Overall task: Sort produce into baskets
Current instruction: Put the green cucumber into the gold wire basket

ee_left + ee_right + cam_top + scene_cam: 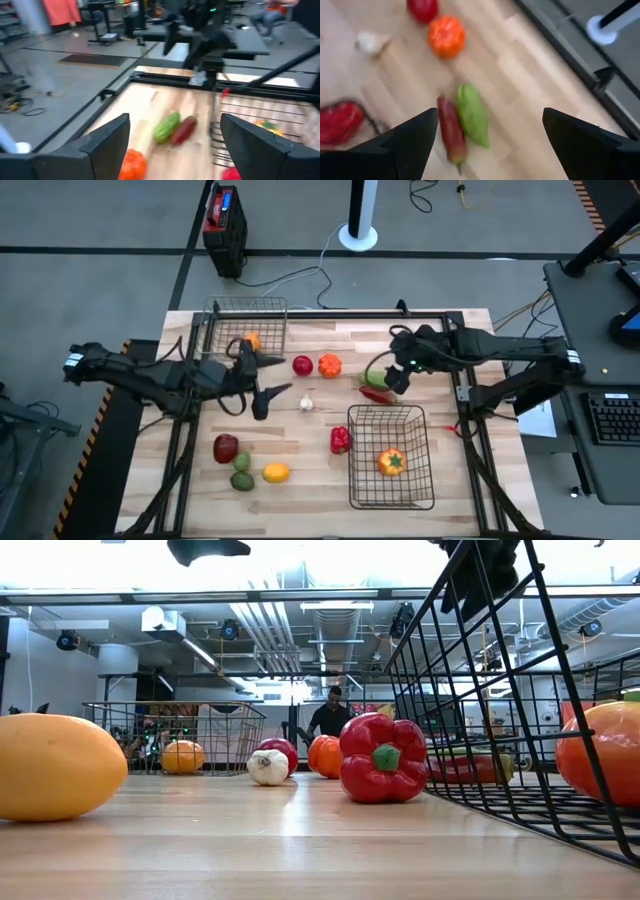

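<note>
Produce lies scattered on the wooden table (180, 490). A red fruit (302, 365), an orange one (329, 365) and a white garlic (306, 404) lie mid-table. A green vegetable (472, 117) and a red chili (451, 131) lie side by side under my right gripper (492, 135), which hangs open above them, empty. My left gripper (272, 378) hovers open and empty beside the far-left basket (225, 310), which holds an orange fruit (252, 340). The near-right basket (355, 480) holds an orange-yellow pepper (390, 462).
A red pepper (340, 440) lies just left of the near-right basket. Near the front left lie a red piece (226, 447), two green ones (243, 471) and a yellow lemon (276, 473). A person (330, 715) stands in the room beyond the table.
</note>
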You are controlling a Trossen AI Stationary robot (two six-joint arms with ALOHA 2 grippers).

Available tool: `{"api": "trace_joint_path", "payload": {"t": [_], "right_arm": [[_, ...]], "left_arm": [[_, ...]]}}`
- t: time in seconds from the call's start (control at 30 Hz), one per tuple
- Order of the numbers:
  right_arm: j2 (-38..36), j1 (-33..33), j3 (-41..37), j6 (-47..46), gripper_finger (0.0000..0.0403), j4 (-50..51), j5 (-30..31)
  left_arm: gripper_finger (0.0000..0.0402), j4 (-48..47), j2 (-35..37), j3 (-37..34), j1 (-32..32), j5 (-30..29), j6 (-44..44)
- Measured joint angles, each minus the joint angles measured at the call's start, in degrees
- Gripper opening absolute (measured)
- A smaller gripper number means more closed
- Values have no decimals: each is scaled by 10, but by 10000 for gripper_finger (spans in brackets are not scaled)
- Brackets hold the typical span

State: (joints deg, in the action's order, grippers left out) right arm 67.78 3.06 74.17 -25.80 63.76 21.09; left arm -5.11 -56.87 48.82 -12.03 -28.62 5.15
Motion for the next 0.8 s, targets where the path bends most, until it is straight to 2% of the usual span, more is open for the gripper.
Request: {"api": "trace_joint_path", "payload": {"t": [0.1,0.3,0.43,0.5,0.63,0.8], "right_arm": [[20,17,6,20,352,1,-47],[64,62,5,48,352,3,-90],[93,93,5,108,352,2,-97],[106,108,1,140,352,-5,-124],[118,139,-21,181,352,-66,-191],[129,168,-63,194,352,-115,-201]], "left_arm": [[290,-3,-4,0,-25,0,7],[290,-3,-12,0,-47,-30,14],[290,-3,-12,0,-47,-56,14],[290,-10,-12,0,-47,-60,14],[290,-34,-12,0,-47,-60,17],[290,-45,-12,0,-47,-90,9]]}}
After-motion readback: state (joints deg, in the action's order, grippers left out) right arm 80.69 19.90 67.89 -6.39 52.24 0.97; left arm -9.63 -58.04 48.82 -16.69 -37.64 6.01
